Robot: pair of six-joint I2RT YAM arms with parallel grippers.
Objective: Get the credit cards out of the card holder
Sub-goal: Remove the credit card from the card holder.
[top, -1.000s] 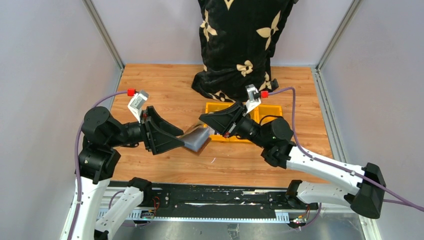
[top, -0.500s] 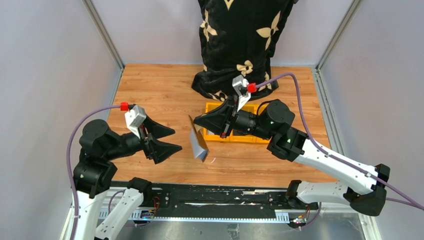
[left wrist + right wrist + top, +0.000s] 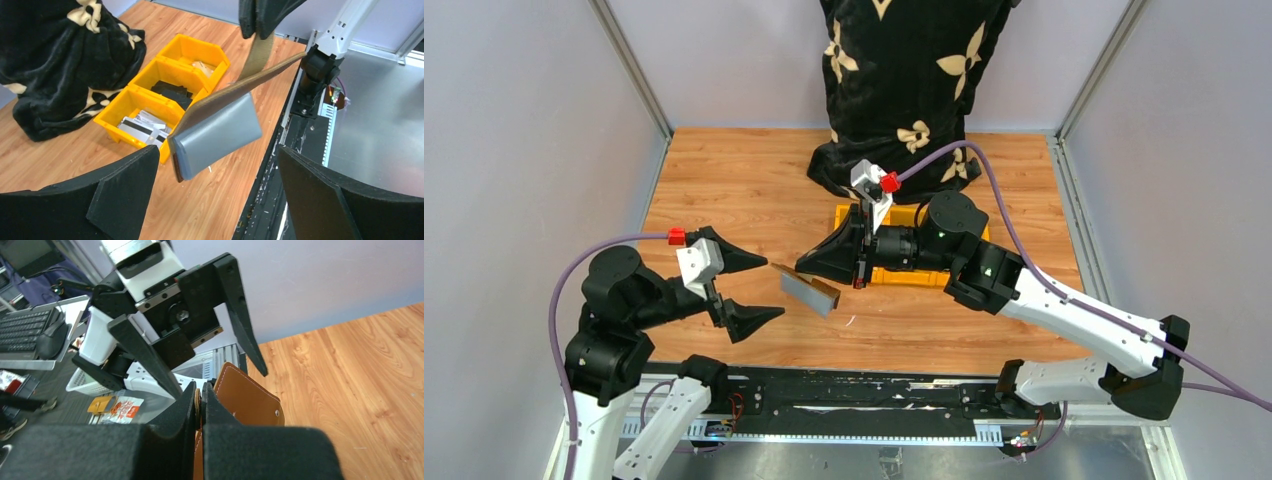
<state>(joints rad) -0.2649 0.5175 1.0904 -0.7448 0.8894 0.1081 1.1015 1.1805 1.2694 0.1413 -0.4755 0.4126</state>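
Note:
The card holder (image 3: 809, 288) hangs in the air over the table's near middle, its brown leather outside (image 3: 247, 400) facing the right wrist view and its shiny grey side (image 3: 217, 135) facing the left wrist view. My right gripper (image 3: 804, 268) is shut on its brown flap from the right. My left gripper (image 3: 770, 288) stands wide open to the left of the holder, apart from it, with nothing between its fingers (image 3: 125, 185). Credit cards (image 3: 142, 126), grey with a dark stripe, lie in the nearest yellow bin. Whether cards sit inside the holder is hidden.
Three joined yellow bins (image 3: 165, 65) stand behind the holder, partly under my right arm (image 3: 849, 215); the middle one holds dark flat items (image 3: 172, 92). A black cloth with tan flowers (image 3: 899, 90) hangs at the back. A metal frame rail (image 3: 824, 400) runs along the near edge.
My left gripper has let go of the card holder, opened wide and drawn back to the left. My right gripper has carried the holder leftward and turned it.

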